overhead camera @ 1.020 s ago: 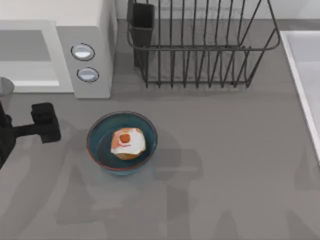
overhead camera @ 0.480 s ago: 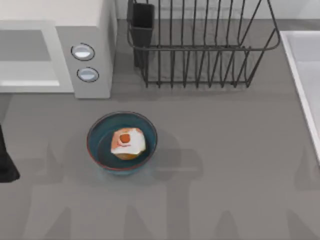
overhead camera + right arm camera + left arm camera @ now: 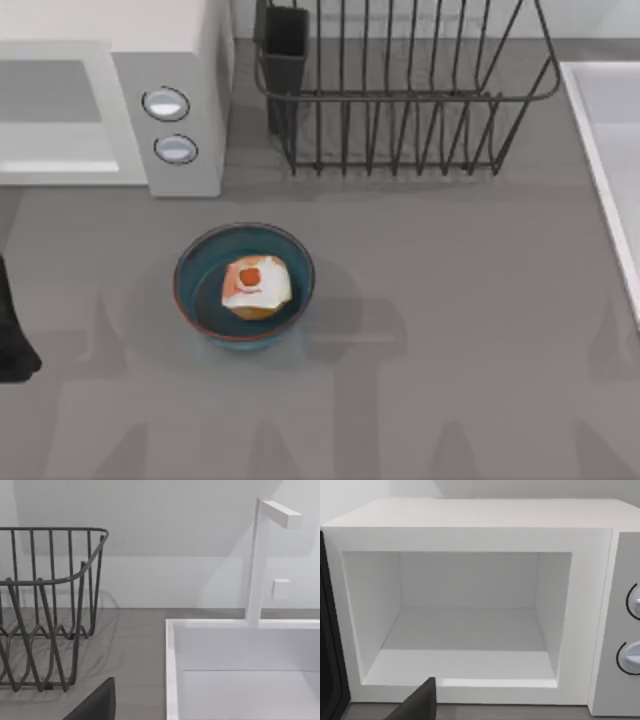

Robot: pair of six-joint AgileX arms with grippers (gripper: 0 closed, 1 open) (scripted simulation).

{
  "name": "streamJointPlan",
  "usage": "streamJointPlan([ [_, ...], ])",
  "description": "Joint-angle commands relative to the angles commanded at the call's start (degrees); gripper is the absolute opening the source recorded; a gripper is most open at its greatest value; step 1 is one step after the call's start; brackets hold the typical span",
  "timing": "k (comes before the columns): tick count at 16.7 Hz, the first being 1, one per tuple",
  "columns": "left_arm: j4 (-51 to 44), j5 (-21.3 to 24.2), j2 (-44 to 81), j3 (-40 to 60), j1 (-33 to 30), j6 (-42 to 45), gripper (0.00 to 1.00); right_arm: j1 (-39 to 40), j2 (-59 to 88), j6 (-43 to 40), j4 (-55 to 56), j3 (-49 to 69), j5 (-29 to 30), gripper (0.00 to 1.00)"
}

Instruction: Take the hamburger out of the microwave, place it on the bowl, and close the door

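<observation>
Top view: hamburger sitting inside bowl on worktop, in front of microwave. Left arm showing at left edge, nearer one to microwave.

Left wrist view: left claw facing empty cavity; door standing open as dark edge-on strip beside cavity mouth. Closing it is remaining. Cannot tell claw opening.

Right wrist view: right claw looking at rack and sink; opening not readable.

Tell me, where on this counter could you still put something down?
The widest bare patch lies right of the bowl, between the wire rack and the sink. The front strip below the bowl is free too. It is tighter between the microwave and the bowl, and beside the left arm.
</observation>
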Motion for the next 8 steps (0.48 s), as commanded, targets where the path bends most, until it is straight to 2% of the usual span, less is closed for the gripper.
streamJointPlan([
  [1,0.0,0.0,0.0,0.0,0.0,0.0,1.0,0.0,0.0,0.0,0.0,0.0,0.0,1.0],
  [8,0.0,0.0,0.0,0.0,0.0,0.0,0.47,0.0,0.0,0.0,0.0,0.0,0.0,1.0],
])
